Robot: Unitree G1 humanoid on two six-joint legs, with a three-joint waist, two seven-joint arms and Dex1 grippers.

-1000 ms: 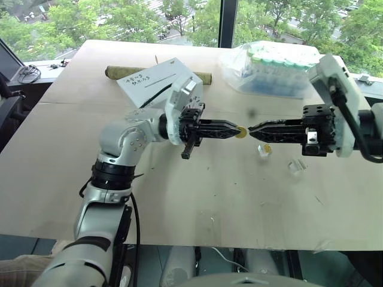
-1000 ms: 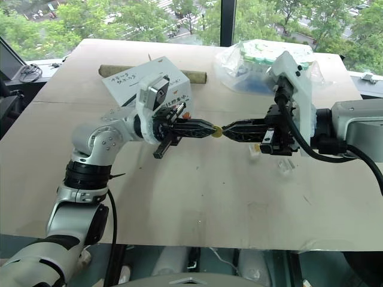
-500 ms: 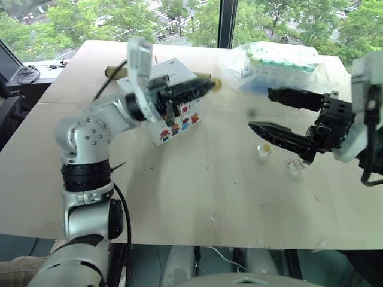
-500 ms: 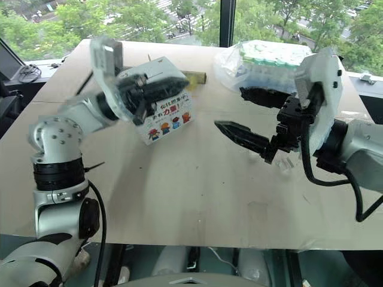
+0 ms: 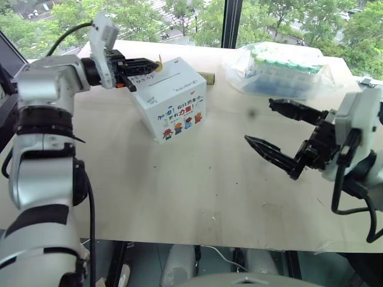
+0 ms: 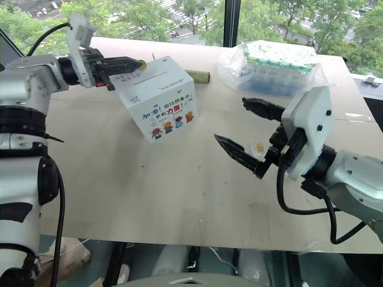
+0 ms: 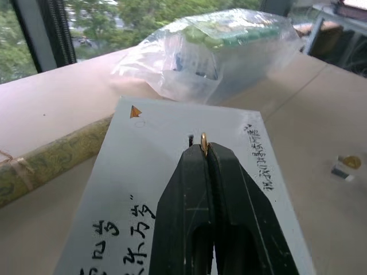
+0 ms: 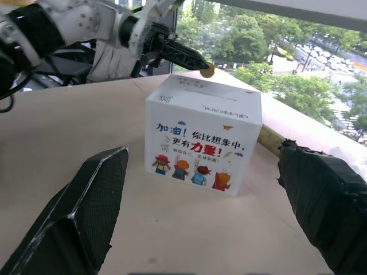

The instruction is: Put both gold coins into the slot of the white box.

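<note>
The white box (image 5: 173, 104) stands at the table's back left, with cartoon figures on its front and handwriting on its top face. My left gripper (image 5: 152, 63) is shut on a gold coin (image 6: 142, 62) at its fingertips. It holds the coin edge-on (image 7: 203, 140) just above the top face, over one end of the thin slot (image 8: 215, 90). My right gripper (image 6: 230, 119) hovers wide open over the table's right half, holding nothing. The second gold coin (image 6: 258, 147) lies on the table beside a small clear block (image 7: 341, 171), below the right gripper.
A clear bag of green-capped tubes (image 5: 278, 69) lies at the back right. A mottled olive roll (image 7: 46, 163) lies behind the box. The table's front edge (image 5: 197, 239) runs well clear of the right gripper. A window backs the table.
A second ago both grippers met tip to tip on the coin at mid-table. The right gripper has opened and turned in place; the left has swung the coin back-left over the box.
</note>
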